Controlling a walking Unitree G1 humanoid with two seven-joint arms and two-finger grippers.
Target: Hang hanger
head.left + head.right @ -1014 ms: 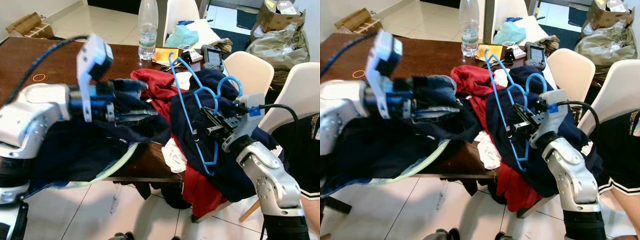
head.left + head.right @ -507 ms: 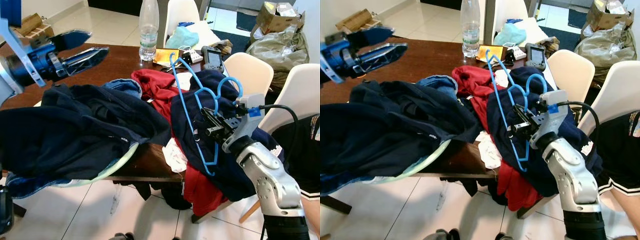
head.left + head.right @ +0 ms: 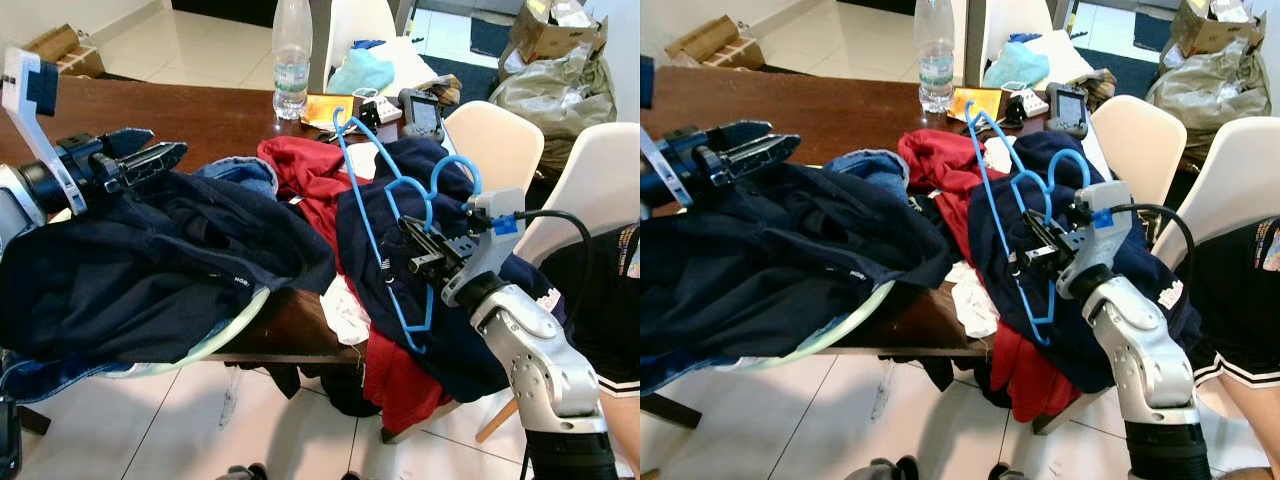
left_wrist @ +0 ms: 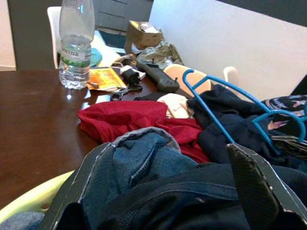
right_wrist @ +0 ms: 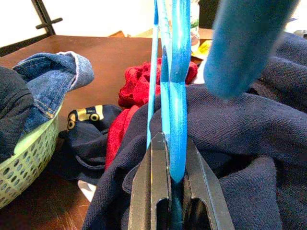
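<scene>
Gripping: right gripper (image 3: 418,252) pinches the blue hanger (image 3: 385,215), its two black fingers pressed onto the blue wire; in the right wrist view the wire runs up from between the finger pads (image 5: 158,167)
Hanger: a single blue one held, tilted, hook pointing right, toward the chairs; it lies over the navy garment (image 3: 470,330) at the table's right edge
Left gripper (image 3: 150,160): raised above the table's left part, over the dark navy clothes (image 3: 150,270); fingers spread apart, nothing between them
Basket (image 3: 235,325): pale green, at the table's near edge, heaped with the dark clothes and a denim piece (image 3: 245,175)
Red garment (image 3: 300,165): at the table's middle, spilling over the near edge beside the navy garment
Water bottle (image 3: 291,55): upright at the table's far side; an orange packet (image 3: 328,108) and a black device (image 3: 420,115) just beside it
White chairs (image 3: 500,140): at the table's right side
Person's leg (image 3: 625,420): in front of the chairs, well right of the table
</scene>
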